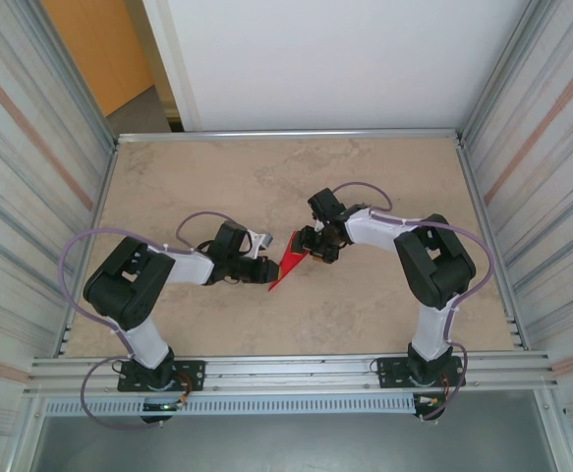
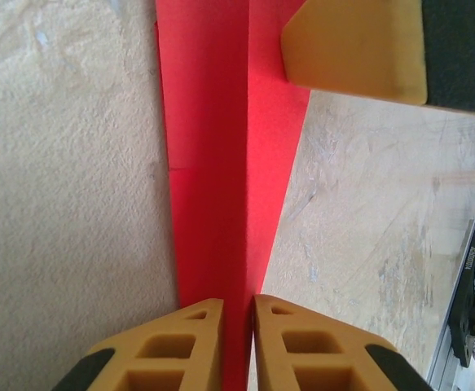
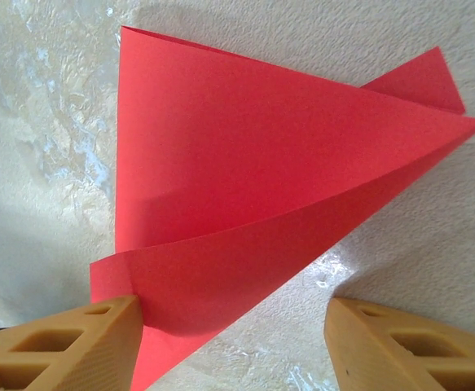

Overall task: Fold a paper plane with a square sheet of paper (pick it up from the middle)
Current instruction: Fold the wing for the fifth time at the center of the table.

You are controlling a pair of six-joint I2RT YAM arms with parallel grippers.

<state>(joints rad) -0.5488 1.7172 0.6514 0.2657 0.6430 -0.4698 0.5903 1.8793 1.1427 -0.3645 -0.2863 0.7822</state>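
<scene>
Inward reaches L arm (image 1: 168,267), L gripper (image 2: 239,314) pinching red paper (image 2: 213,163).

So the table (image 1: 384,187) is a beige, marbled stone-look top with a thin metal edge (image 1: 286,134) round it. Up close the surface looks grainy (image 2: 66,204), and it's got shiny glare patches (image 3: 41,122). Ribbed metal walls stand on the left (image 1: 21,177) and right (image 1: 551,147), with a plain white panel (image 1: 335,59) at the back. An orange-brown door (image 1: 94,49) sits far left of that panel. An aluminium rail (image 1: 286,372) runs along the near edge, and a slotted strip (image 1: 286,405) lies just below it.
</scene>
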